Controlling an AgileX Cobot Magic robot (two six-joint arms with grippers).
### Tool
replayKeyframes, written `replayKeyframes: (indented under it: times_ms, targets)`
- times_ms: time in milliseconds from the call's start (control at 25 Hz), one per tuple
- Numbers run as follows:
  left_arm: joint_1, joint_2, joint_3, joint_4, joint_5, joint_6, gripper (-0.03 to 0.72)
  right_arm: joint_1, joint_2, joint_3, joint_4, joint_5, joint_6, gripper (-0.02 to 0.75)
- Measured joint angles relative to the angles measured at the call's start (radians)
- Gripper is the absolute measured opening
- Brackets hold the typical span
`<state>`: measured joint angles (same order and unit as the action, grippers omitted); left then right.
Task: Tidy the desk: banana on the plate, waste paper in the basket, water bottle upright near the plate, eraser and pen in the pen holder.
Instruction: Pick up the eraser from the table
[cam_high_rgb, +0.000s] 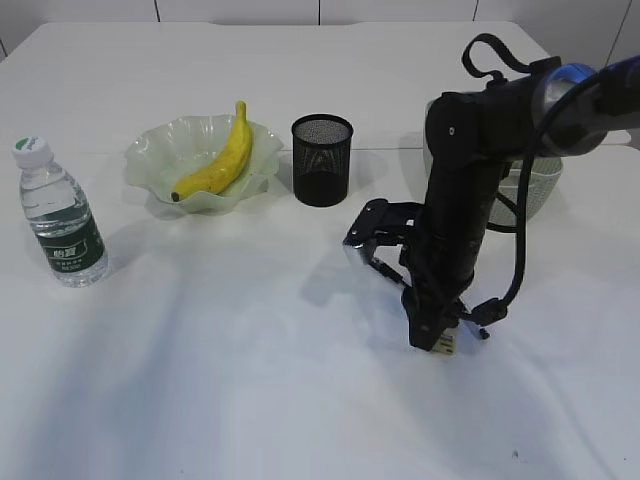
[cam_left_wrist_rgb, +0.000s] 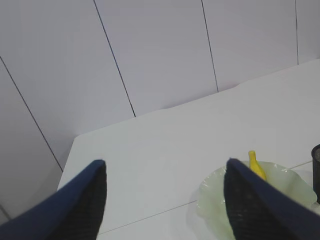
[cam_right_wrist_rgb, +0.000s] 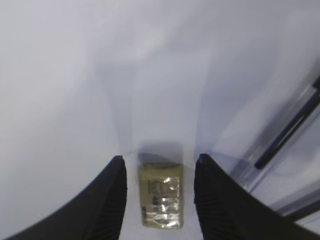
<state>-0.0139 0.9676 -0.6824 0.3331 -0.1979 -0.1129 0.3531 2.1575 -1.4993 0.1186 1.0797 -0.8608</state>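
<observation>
A small yellowish wrapped eraser (cam_right_wrist_rgb: 160, 195) lies on the white table between the fingers of my right gripper (cam_right_wrist_rgb: 160, 159). The jaws are open, with a gap on each side of it. In the exterior view that gripper (cam_high_rgb: 437, 340) points straight down at the eraser (cam_high_rgb: 444, 346). A black pen (cam_right_wrist_rgb: 290, 127) lies just to its right. The banana (cam_high_rgb: 222, 158) rests in the pale green plate (cam_high_rgb: 150, 160). The water bottle (cam_high_rgb: 60, 215) stands upright left of the plate. The black mesh pen holder (cam_high_rgb: 321, 160) stands right of it. My left gripper (cam_left_wrist_rgb: 165, 165) is held level, open and empty, high up and short of the plate (cam_left_wrist_rgb: 215, 200). No waste paper shows.
A pale mesh basket (cam_high_rgb: 540, 190) sits at the back right, mostly hidden behind the right arm (cam_high_rgb: 460, 190). The table's far edge meets a white panelled wall (cam_left_wrist_rgb: 150, 60).
</observation>
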Motion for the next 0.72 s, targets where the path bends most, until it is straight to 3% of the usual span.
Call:
replayKeyframes:
  times_ms: [720]
  targets:
    - [0.000,0.000,0.000,0.000,0.000,0.000,0.519,0.000,0.000,0.000,-0.030,0.001,0.009,0.335]
